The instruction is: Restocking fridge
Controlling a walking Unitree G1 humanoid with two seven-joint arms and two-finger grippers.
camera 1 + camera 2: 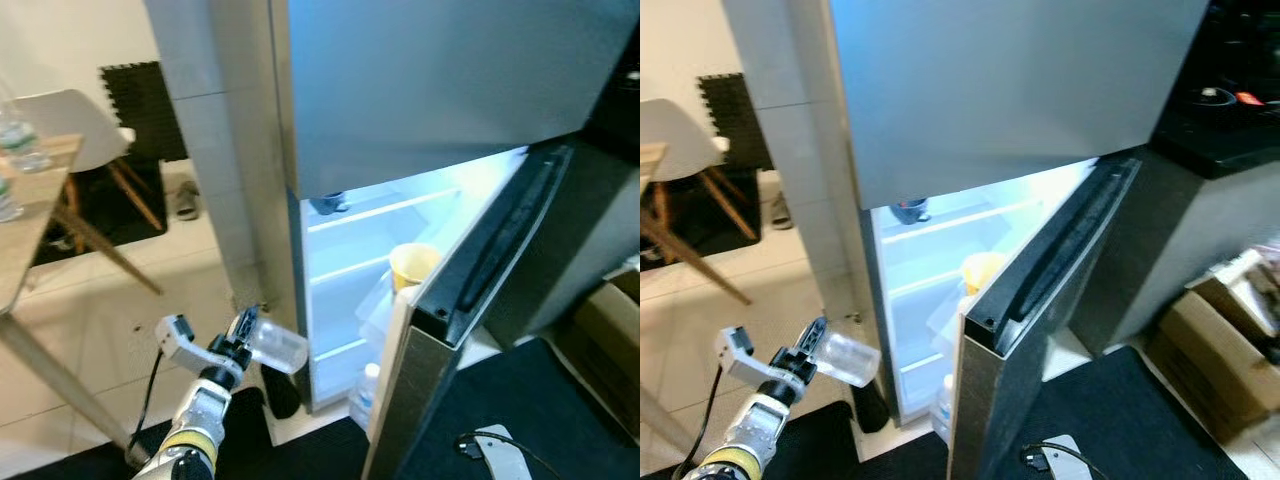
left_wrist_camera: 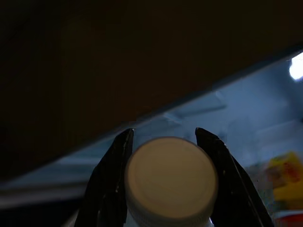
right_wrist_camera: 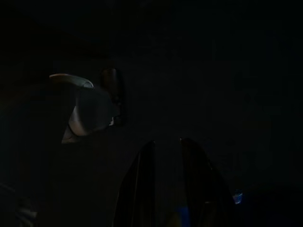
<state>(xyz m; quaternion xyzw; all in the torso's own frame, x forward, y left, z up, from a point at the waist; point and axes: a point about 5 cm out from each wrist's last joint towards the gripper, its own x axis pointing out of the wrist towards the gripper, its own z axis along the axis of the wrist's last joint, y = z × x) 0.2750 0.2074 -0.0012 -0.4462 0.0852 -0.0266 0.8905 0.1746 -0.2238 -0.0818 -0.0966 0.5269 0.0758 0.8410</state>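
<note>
My left gripper [image 1: 247, 332] is shut on a clear plastic bottle [image 1: 277, 347], held low in front of the open fridge [image 1: 350, 250]. In the left wrist view the bottle's white cap [image 2: 170, 178] sits between the two black fingers [image 2: 112, 182], facing the camera. The lower fridge door [image 1: 480, 290] stands open to the right. On the lit shelves are a yellow cup [image 1: 413, 265], a dark bowl [image 1: 328, 203] on the top shelf and a bottle [image 1: 366, 392] at the bottom. My right gripper [image 3: 165, 189] hangs idle in the dark.
A tiled pillar [image 1: 215, 150] stands left of the fridge. A wooden table [image 1: 25, 240] with bottles [image 1: 20, 140] and a white chair [image 1: 80, 120] are at the left. A cardboard box [image 1: 1220, 340] sits at the right. The white camera mount of my right arm, with a cable [image 1: 497, 452], is above the black mat.
</note>
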